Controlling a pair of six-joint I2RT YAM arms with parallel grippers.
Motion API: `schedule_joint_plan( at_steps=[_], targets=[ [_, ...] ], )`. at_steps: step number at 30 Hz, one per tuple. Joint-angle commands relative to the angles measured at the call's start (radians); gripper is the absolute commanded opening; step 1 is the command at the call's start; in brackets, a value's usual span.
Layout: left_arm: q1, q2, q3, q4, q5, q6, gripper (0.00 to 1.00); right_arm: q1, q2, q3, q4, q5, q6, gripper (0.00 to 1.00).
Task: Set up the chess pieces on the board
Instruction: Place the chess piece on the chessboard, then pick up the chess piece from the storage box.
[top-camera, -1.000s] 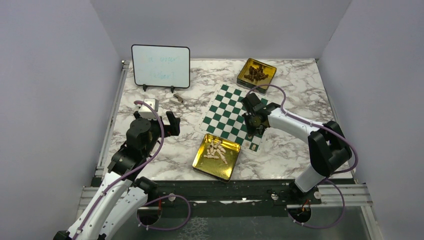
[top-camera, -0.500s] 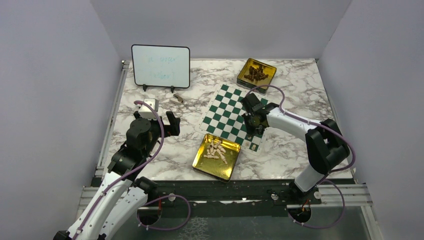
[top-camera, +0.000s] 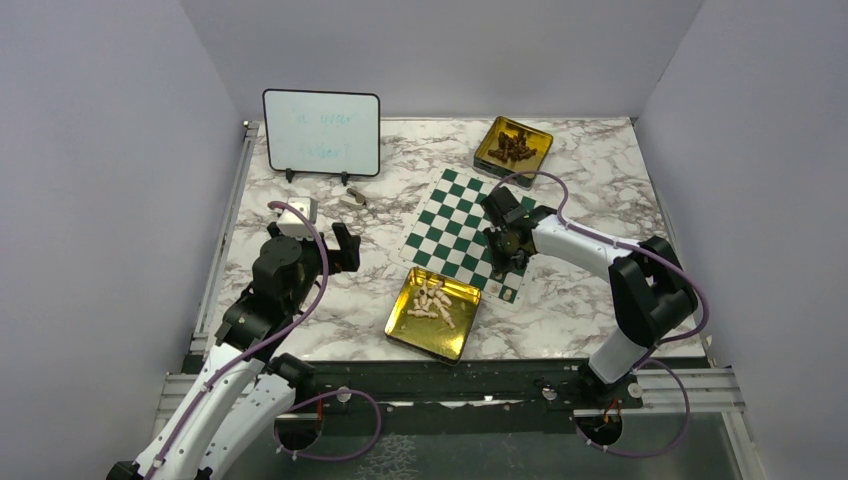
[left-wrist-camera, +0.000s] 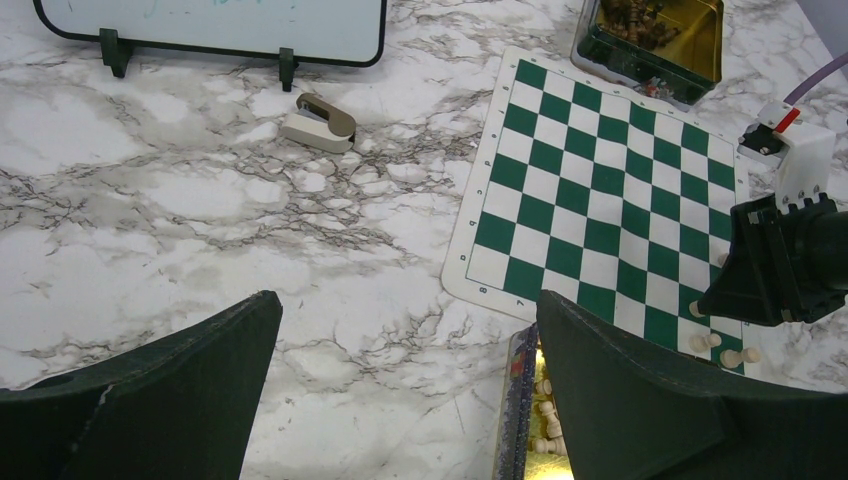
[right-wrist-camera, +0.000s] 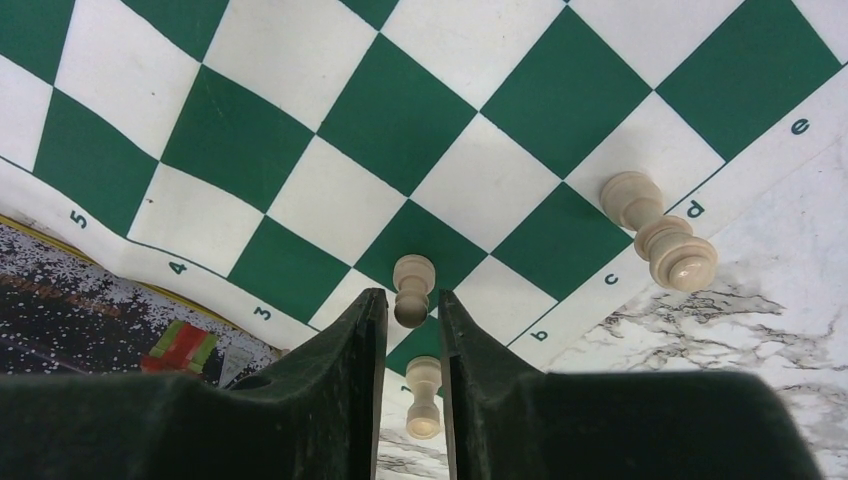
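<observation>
Straddling a pawn (right-wrist-camera: 412, 275) at the board's (right-wrist-camera: 390, 110) near right corner, the right claw (right-wrist-camera: 412, 298) stands barely parted, its fingers just clear of the piece. Meanwhile the left claw (left-wrist-camera: 407, 302) gapes wide and empty over the desk's (left-wrist-camera: 200, 200) left side. More chess pieces (top-camera: 432, 300) lie in the tin (top-camera: 462, 337) near the front edge.

Robot lab cell: plain walls (top-camera: 100, 200), marble-top table (top-camera: 600, 165), mounting rail (top-camera: 450, 378).
</observation>
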Motion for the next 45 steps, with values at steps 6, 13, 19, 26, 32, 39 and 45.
schedule_joint_plan(
  at_steps=[6, 13, 19, 26, 32, 39, 45],
  targets=[
    [-0.003, -0.004, -0.005, 0.027, 0.000, 0.009, 0.99, -0.005, -0.012, -0.008, 0.008, -0.004, -0.006, 0.35],
    [-0.003, -0.005, -0.005, 0.026, 0.002, 0.008, 0.99, -0.006, -0.048, 0.006, -0.020, 0.013, -0.001, 0.37],
    [-0.003, -0.005, -0.005, 0.027, 0.002, 0.008, 0.99, -0.005, -0.124, 0.024, -0.060, 0.003, 0.016, 0.37],
    [-0.002, 0.002, -0.004, 0.027, 0.005, 0.008, 0.99, -0.002, -0.226, 0.004, -0.027, -0.117, 0.029, 0.36],
    [-0.002, 0.007, -0.003, 0.027, 0.003, 0.006, 0.99, 0.058, -0.287, -0.042, 0.061, -0.201, 0.078, 0.34],
    [-0.002, 0.013, -0.001, 0.027, 0.005, 0.006, 0.99, 0.230, -0.275, -0.081, 0.166, -0.213, 0.104, 0.34],
    [-0.002, 0.006, -0.003, 0.027, 0.002, 0.006, 0.99, 0.321, -0.229, -0.125, 0.288, -0.242, 0.102, 0.34]
  ],
)
